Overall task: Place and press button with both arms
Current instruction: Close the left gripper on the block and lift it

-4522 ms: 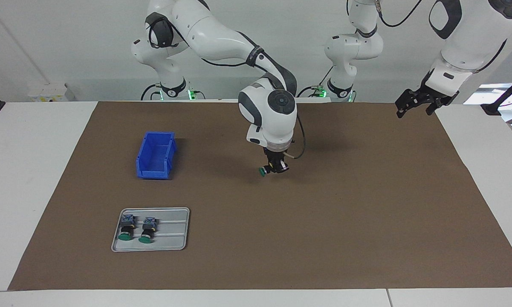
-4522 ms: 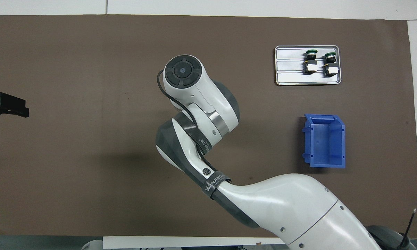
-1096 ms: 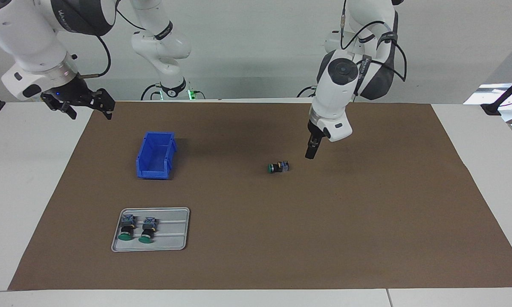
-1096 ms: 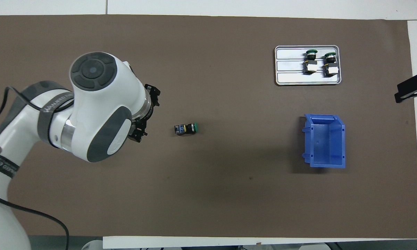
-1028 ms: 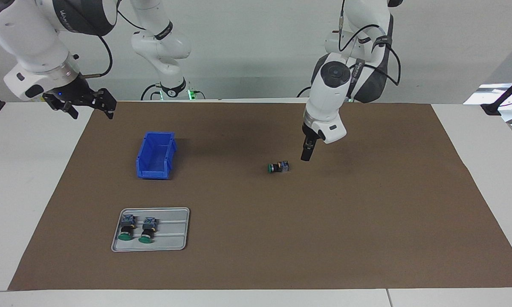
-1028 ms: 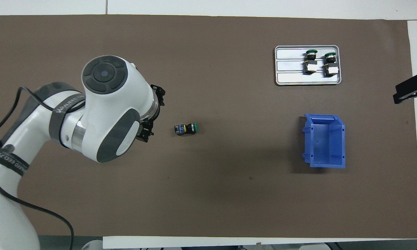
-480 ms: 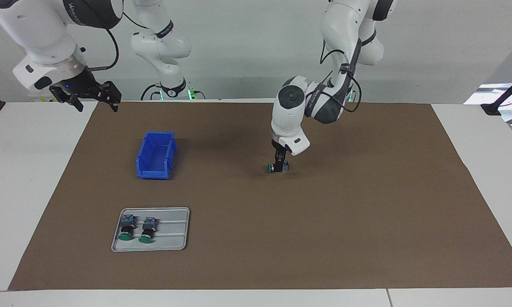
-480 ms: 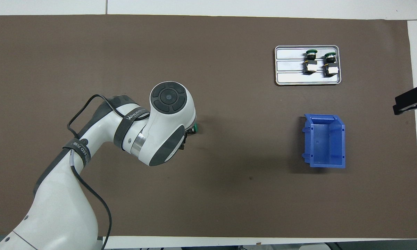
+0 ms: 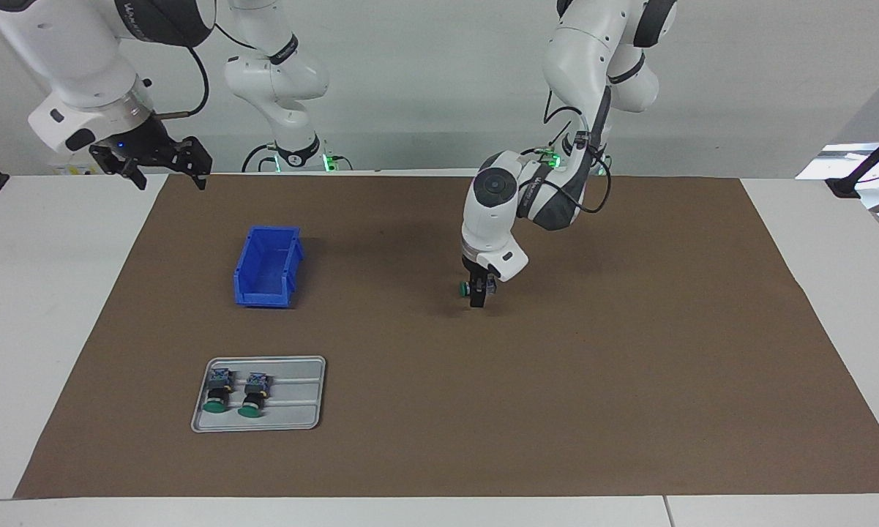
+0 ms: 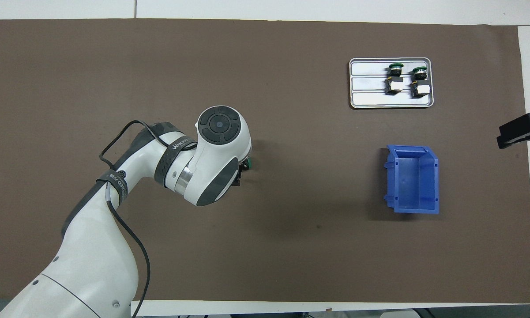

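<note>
Brown paper mat (image 9: 629,366) covering the middle of a white desk (image 9: 44,329). The button (image 9: 465,289) lies on its side near the centre of the mat, green cap toward the right arm's end and blue-grey block toward the left arm's end. The left hand (image 9: 477,296) points straight down onto it with its fingers apart. The one finger in sight crosses the black barrel between cap and block; whether it touches cannot be told. In the overhead view the left arm's wrist covers all but the edge of the green cap (image 10: 248,164).

The right hand (image 9: 161,162) waits raised over the edge of the mat at the right arm's end of the desk, fingers apart and holding nothing.

A blue bin (image 9: 267,267) stands open-topped on the mat toward the right arm's end. A grey metal tray (image 9: 300,413) lies farther from the robots than the bin. On it lie two more buttons (image 9: 216,391) (image 9: 252,394) side by side, green caps pointing away from the robots.
</note>
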